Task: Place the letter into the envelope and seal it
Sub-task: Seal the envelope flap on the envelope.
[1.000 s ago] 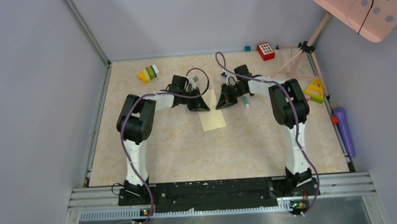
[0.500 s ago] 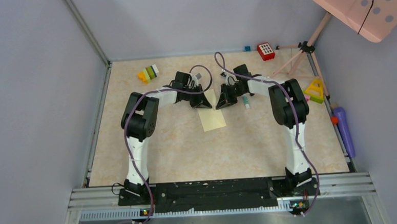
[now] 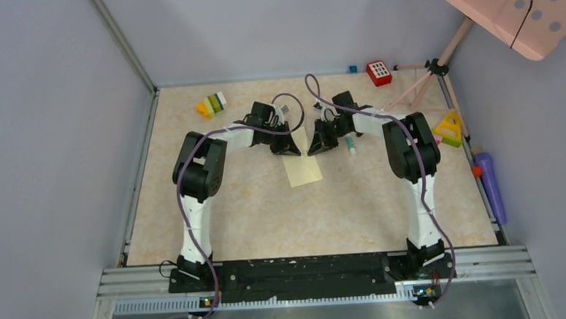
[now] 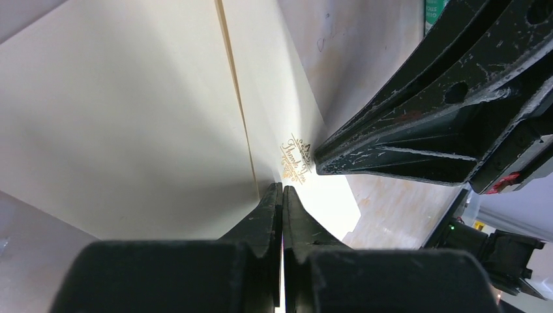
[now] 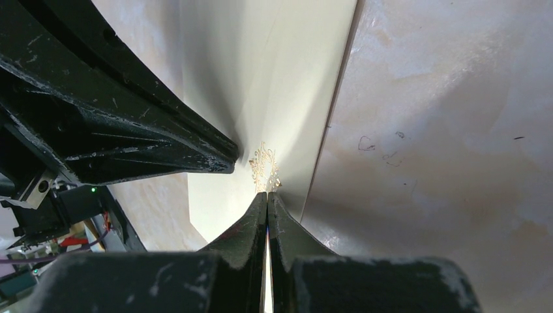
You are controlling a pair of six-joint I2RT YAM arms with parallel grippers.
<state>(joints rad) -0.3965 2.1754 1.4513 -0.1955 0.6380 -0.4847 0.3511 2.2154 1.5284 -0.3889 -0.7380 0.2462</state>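
Right now the envelope (image 3: 302, 167) lies flat at the table's (image 3: 232, 220) far middle, with the left gripper (image 3: 287, 147) and right gripper (image 3: 315, 145) both closed and empty, tips meeting by its gold mark (image 4: 295, 160); uneven pressing could skid or crease it, leaving the flap unsealed

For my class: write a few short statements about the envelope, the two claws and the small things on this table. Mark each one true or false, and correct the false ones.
1. The left claw and the right claw are both shut. True.
2. Both claw tips sit close to the gold emblem on the envelope. True.
3. The red block with white dots lies on the envelope. False: it lies near the far edge of the table, well apart from the envelope.
4. The left claw holds the white and green stick. False: the stick lies on the table beside the right arm, and nothing holds it.
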